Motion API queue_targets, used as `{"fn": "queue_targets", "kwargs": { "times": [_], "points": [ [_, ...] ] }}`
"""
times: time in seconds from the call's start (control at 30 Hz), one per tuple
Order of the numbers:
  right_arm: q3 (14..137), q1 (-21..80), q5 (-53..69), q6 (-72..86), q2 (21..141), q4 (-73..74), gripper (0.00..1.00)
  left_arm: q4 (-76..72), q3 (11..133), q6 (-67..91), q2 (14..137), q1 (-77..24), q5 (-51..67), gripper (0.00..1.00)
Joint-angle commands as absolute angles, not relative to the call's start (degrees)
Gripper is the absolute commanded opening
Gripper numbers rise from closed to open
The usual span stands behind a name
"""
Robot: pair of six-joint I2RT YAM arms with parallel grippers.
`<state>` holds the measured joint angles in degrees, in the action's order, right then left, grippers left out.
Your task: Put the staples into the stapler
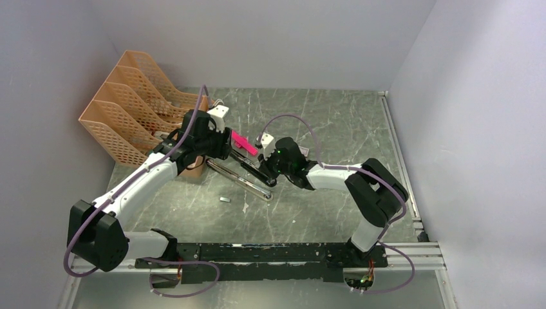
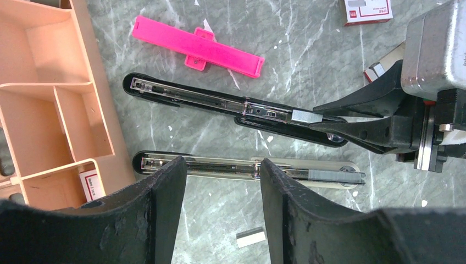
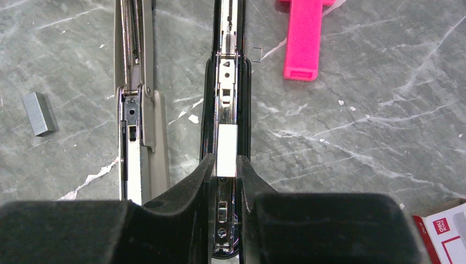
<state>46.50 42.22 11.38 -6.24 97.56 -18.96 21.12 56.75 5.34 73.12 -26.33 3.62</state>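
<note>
We are at the step of putting the staples in. Our right fingers [image 3: 192,187] are narrow and pinch a short strip of staples [image 3: 226,144] by its two sides. The strip is right over the shiny rail of the black stapler [image 3: 245,93]. The stapler lies open near the middle of the bench [image 3: 357,137]. We cannot tell if the strip touches the rail yet.

Our left fingers [image 2: 165,209] are about half open and hold nothing. They hang over a long grey bar with a spring [image 3: 137,110]. In the right wrist view, the bar lies just beside the stapler, at 9 o'clock from it.

To do this well, we think the strip must be in line with the rail, not turned. We should go straight down, slowly, until the strip sits flat in the rail. Then we should open only a little, so the strip does not hop out. If the stapler slides, the left fingers could press on it to hold it.

A pink plastic piece [image 3: 302,38] lies at 1 o'clock from the strip, and we should not bump it. A spare strip [image 3: 39,113] rests on the bench at 9 o'clock, past the grey bar. We could use it if this one drops. The white and red box [image 3: 445,234] is at 4 o'clock.
</note>
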Motion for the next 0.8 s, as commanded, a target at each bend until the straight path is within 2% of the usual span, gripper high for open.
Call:
{"fn": "queue_targets", "kwargs": {
  "times": [0.0, 0.13, 0.77],
  "points": [
    [47.2, 42.67, 10.4, -5.89, 97.61, -19.64, 0.0, 19.6, 56.16, 5.33, 71.81, -25.93, 3.08, 0.58],
    [47.24, 42.82, 10.28, -5.82, 97.63, -19.36, 0.0, 19.69, 56.16, 5.19, 71.83, -25.89, 3.06, 0.62],
    [47.2, 43.57, 9.03, -5.45, 97.84, -17.22, 0.0, 19.56, 56.07, 5.19, 71.94, -25.93, 3.14, 0.63]
  ]
}}
